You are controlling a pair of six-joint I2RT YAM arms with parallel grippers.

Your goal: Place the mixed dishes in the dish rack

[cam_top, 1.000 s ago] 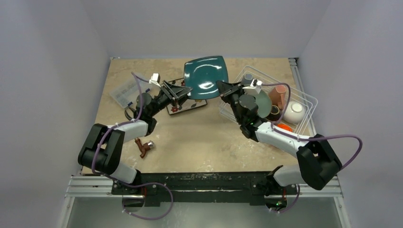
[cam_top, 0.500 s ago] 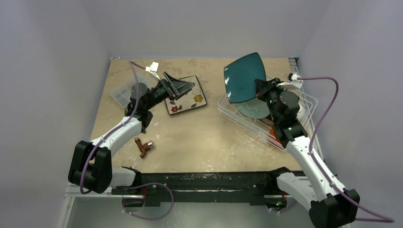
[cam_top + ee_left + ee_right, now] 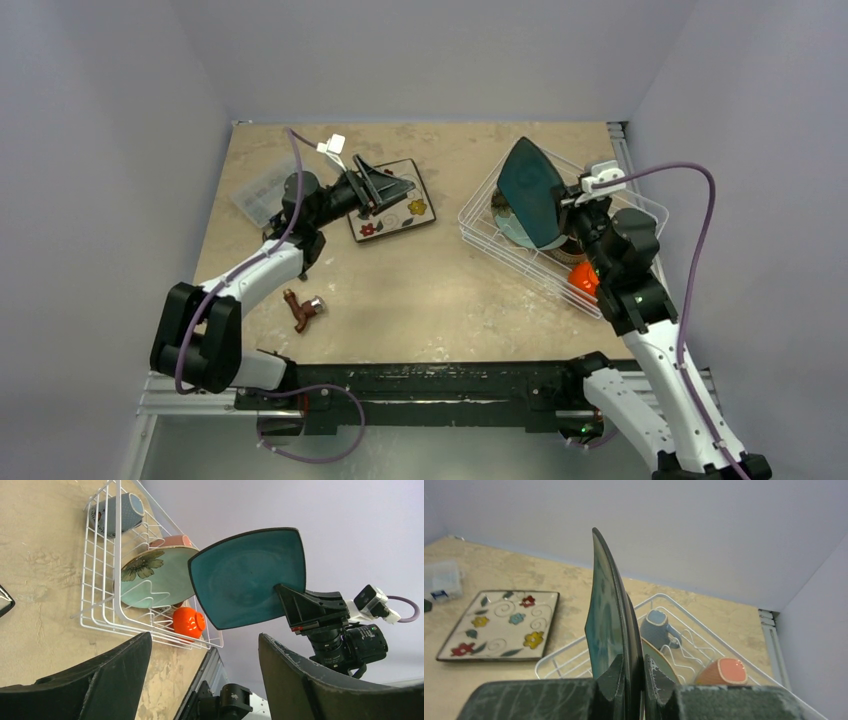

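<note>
My right gripper point(image 3: 572, 207) is shut on the rim of a dark teal squarish plate point(image 3: 530, 190) and holds it on edge above the white wire dish rack point(image 3: 465, 215). The right wrist view shows both fingers point(image 3: 654, 672) clamped on the plate point(image 3: 610, 610). The rack point(image 3: 120, 545) holds a pale green flower plate point(image 3: 155, 577), a pale blue mug point(image 3: 117, 512), a pink mug point(image 3: 172, 541) and an orange bowl point(image 3: 189, 621). My left gripper point(image 3: 385, 187) is open and empty high above the square flower-patterned plate point(image 3: 400, 218) on the table.
A clear plastic compartment box point(image 3: 262, 192) lies at the far left of the table. A brown tap-like thing lies near the left arm. The rack stands against the right table edge, close to the wall.
My right gripper has carried the teal plate from the table's far middle rightward over the rack and turned it on edge. My left gripper stayed above the flower plate.
</note>
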